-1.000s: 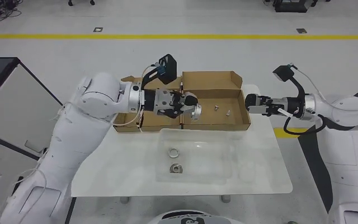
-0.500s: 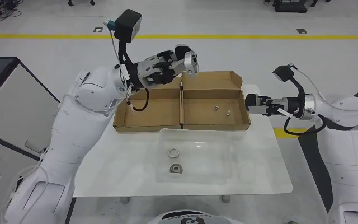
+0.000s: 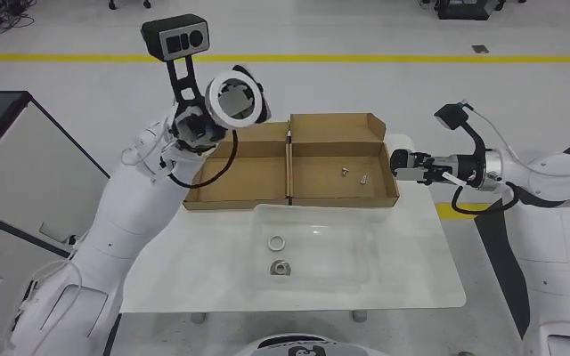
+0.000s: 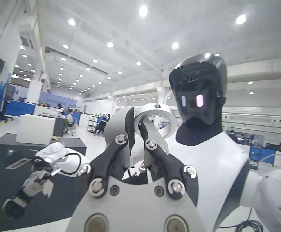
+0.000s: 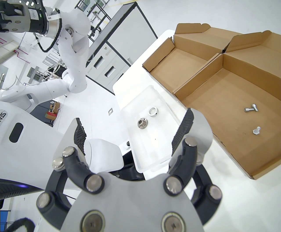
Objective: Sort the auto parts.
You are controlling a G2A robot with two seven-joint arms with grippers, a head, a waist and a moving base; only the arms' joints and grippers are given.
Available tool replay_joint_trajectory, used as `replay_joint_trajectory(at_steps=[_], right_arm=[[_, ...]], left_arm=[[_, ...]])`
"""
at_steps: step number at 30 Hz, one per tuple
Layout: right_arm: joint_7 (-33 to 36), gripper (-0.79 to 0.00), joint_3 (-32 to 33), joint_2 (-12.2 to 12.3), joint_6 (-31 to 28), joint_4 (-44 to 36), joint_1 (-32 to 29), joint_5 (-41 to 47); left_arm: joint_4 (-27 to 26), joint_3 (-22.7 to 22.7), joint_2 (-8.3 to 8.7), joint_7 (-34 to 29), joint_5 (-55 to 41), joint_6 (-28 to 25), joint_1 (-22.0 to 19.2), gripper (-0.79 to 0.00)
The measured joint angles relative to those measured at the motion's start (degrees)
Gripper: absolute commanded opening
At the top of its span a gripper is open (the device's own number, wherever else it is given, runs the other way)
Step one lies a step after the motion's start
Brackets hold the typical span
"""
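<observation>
Ring [image 4: 151, 109], pinched by its rim in your left claw [image 4: 137, 131] high over the box's [image 3: 245, 173] 10 o'clock corner, faces upward, likely for identification before sorting. Your right claw [image 5: 133, 119] hangs wide open, empty, at 3 o'clock.

A: What do we have in our left gripper [image 4: 136, 123]?
B: A metal ring [image 4: 157, 111]. We pinch its wall: one finger [image 4: 129, 127] lies against the outside of the ring, and the other finger [image 4: 143, 131] reaches into its opening.
A: Anything on the ring itself?
B: A small threaded hole [image 4: 157, 106] in its outer face, away from our fingers. Far behind the ring we see a hall with round ceiling lights [image 4: 143, 10] and a white counter [image 4: 36, 128].
</observation>
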Motion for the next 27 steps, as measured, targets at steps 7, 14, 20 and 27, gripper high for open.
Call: replay_joint_trajectory(at_steps=[7,14,20,27], right_arm=[[0.0,0.0,0.0,0.0,0.0,0.0,0.0,0.0],[0.0,0.0,0.0,0.0,0.0,0.0,0.0,0.0],[0.0,0.0,0.0,0.0,0.0,0.0,0.0,0.0],[0.0,0.0,0.0,0.0,0.0,0.0,0.0,0.0]], left_arm=[[-1.7,-1.8,-0.97,-4.3,-9.9,4.4,1.9,-0.785],[-1.0,-6.6,-3.17,-10.0,-18.7,10.2,3.3,-0.785],[0.8,-7.5,-4.54,-8.5,-3.0,8.6,4.6,-0.785],[2.0,-6.5,-5.06,-3.8,13.0,4.0,4.7,-0.785]])
